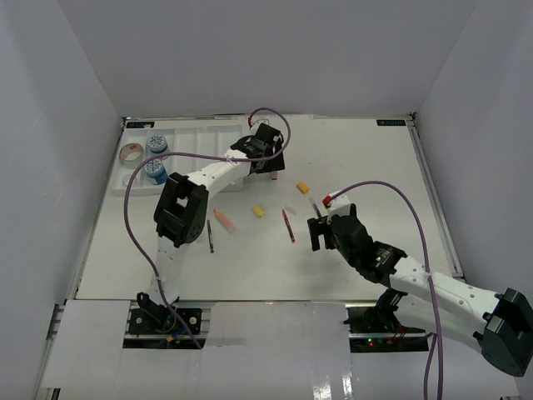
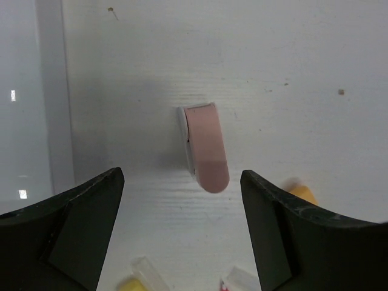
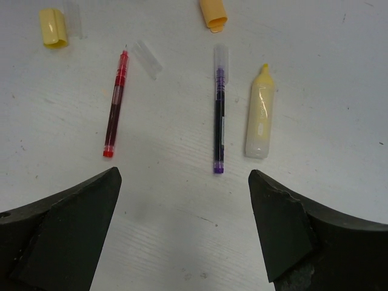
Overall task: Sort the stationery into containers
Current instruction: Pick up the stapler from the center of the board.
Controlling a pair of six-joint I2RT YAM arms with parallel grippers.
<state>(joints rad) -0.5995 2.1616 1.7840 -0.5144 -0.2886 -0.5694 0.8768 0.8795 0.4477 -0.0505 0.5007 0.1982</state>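
Note:
My left gripper [image 1: 268,160] hangs open and empty just right of the white compartment tray [image 1: 200,133]. In the left wrist view its jaws [image 2: 182,236] stand wide, with a pink eraser [image 2: 206,151] lying on the table just ahead of them. My right gripper [image 1: 321,233] is open and empty over mid-table. In the right wrist view, ahead of its jaws [image 3: 185,230], lie a red pen [image 3: 115,104], a dark purple pen [image 3: 219,115] and a pale yellow marker [image 3: 260,115]. The red pen also shows in the top view [image 1: 288,227].
A tape roll [image 1: 131,152] and two blue-white tubs [image 1: 156,143] sit at the tray's left end. Loose on the table are an orange marker [image 1: 223,219], a yellow cap [image 1: 259,211], an orange piece [image 1: 303,187] and a thin dark pen [image 1: 211,237]. White walls surround the table.

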